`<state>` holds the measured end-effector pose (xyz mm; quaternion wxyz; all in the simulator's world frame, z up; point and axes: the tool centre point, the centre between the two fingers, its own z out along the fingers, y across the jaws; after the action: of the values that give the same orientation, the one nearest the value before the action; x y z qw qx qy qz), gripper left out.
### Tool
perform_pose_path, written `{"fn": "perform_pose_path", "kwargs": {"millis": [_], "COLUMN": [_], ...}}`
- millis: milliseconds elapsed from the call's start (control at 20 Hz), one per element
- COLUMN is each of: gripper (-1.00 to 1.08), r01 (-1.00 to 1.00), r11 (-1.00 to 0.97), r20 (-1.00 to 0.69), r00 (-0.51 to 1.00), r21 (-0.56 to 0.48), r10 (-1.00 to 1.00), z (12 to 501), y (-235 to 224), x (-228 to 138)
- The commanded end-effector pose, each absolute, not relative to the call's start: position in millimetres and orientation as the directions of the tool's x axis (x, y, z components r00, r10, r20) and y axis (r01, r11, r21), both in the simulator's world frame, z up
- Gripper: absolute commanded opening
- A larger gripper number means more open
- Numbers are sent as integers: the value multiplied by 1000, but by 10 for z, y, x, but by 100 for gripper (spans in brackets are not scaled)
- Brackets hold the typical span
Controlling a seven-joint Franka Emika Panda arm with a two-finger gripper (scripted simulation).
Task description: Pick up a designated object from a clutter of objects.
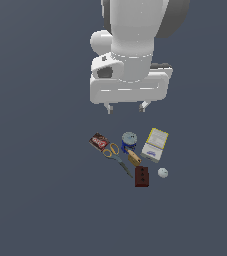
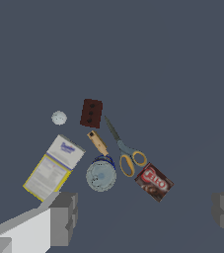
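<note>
exterior view: white two-fingered tool [image 1: 126, 107] hanging high over the dark grey desk [image 1: 35, 200], well clear of the pile, probably lining up before dropping.
target: small tan blocky piece [image 1: 134, 158] wedged between round blue can [image 1: 129, 141], orange-handled scissors [image 1: 116, 156] and dark red block with holes [image 1: 142, 176]. Tight spot, guessing a narrow pinch needed.
wrist view: fingers [image 2: 63, 218] spread wide, nothing held. Shows tan piece as elongated, touching the can; exterior view shows that too, and gives the height.
</note>
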<state>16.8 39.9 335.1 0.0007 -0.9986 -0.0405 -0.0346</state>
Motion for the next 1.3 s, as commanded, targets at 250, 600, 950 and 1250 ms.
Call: {"fn": "perform_pose_path", "kwargs": {"millis": [250,600,950,1250], "gripper": [100,100,100,100], "r01": [194,380,554,637], "r11": [-981,-925,-832,-771], "r20": [54,30,9,2], "r00": [979,924,832,771], "r21": [14,23,15,5], "r10": [195,380,554,637], "z": [2923,2201,1462,1080], "y": [490,653,832,930], "x": [283,391,390,345]}}
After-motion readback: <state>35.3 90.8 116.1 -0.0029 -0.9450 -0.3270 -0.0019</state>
